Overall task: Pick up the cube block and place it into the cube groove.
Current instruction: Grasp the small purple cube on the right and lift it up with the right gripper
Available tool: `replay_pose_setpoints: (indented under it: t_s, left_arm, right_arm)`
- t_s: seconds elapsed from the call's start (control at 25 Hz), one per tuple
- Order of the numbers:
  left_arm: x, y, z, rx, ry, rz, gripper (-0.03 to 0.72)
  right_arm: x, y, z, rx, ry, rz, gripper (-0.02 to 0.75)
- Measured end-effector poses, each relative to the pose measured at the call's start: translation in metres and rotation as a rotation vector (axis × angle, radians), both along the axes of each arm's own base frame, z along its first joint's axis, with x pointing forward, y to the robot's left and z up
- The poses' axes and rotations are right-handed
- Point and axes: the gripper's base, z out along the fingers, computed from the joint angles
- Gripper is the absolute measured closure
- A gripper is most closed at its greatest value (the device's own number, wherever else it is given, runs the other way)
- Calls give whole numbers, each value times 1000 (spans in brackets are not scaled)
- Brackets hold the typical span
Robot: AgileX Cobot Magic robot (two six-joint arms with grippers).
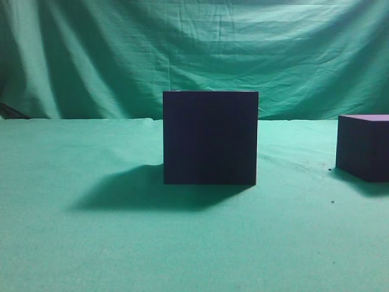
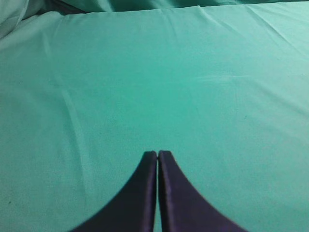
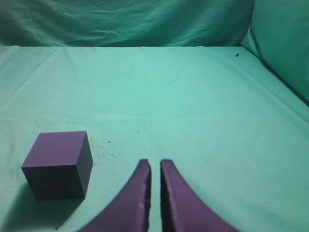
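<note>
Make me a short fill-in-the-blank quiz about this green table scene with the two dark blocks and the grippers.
1. The large dark navy-purple box stands on a cloth coloured ____.
2. In the right wrist view, the small matte purple cube lies to the ____ of the right gripper.
3. The left gripper holds ____.
4. In the exterior view, the number of grippers visible is ____.

Missing words: green; left; nothing; zero.

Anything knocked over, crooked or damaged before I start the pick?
Nothing stands out. The cube groove sits square on the green cloth, the cube block rests flat to its right, and both grippers are empty.
</note>
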Motion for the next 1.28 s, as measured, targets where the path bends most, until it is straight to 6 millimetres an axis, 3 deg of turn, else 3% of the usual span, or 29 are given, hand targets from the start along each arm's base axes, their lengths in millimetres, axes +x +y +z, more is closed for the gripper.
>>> replay_pose_setpoints:
  t_s: [0.92, 1.08, 1.28]
  left_arm:
    - [0, 0, 0, 0, 0, 0, 688]
    - [0, 0, 0, 0, 0, 0, 688]
    - [0, 0, 0, 0, 0, 0, 688]
  right_arm:
    - [0, 0, 1, -1, -7, 1, 692]
    - [2, 2, 11, 97, -114, 8, 692]
    - [2, 3, 34, 139, -371, 22, 692]
